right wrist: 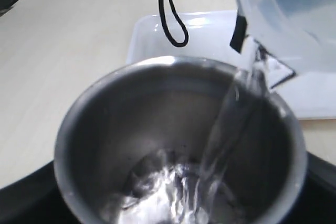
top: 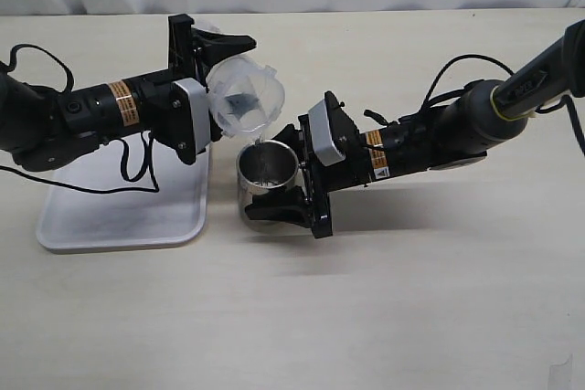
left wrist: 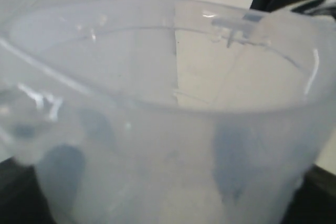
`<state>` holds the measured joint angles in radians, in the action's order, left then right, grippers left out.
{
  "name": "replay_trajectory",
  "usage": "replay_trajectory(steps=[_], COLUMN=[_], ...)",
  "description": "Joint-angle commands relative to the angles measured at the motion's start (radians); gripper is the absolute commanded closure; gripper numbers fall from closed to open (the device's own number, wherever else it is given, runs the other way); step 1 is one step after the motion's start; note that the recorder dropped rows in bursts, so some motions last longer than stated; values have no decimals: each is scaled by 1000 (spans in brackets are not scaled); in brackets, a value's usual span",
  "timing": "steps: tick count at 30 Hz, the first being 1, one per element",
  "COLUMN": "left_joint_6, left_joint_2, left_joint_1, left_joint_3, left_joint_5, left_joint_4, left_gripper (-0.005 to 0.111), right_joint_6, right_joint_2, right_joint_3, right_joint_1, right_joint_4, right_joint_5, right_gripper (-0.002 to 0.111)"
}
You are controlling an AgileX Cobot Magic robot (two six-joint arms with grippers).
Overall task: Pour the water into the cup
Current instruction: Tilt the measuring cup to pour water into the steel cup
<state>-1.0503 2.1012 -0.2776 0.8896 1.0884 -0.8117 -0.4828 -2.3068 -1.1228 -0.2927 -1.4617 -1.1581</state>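
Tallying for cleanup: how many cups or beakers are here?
2: a translucent beaker, tilted in the left end effector; a steel cup below its spout, in the right end effector. No others visible.

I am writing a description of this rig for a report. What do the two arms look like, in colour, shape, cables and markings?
Both arms are black, round tubes. The left arm has an orange label band; the right arm has orange labels and a yellow-green ring. Each wrist carries a pale grey block and black fingers. Loose black cables run along them.
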Motion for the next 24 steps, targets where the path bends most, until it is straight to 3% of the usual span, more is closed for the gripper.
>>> replay_trajectory(steps=[1, 14, 19, 24], left_joint_6=[-41, -193, -261, -261], left_joint_2=[-15, -15, -15, -15], left_joint_1=[-2, -3, -47, -49], left_joint_3=[2, 2, 2, 2], left_joint_5=[75, 119, 115, 114], left_joint_4=[13, 15, 68, 75], left_gripper=[107, 107, 107, 107], right_joint_6=[-3, -3, -3, -3], right_joint_2=[0, 0, 0, 0], right_joint_3=[-5, -5, -5, -5], right_joint_1=[0, 0, 0, 0], right_joint_4=[2, 2, 2, 2], right_joint_5=[-18, -18, -18, -18], right_gripper=[104, 104, 104, 104])
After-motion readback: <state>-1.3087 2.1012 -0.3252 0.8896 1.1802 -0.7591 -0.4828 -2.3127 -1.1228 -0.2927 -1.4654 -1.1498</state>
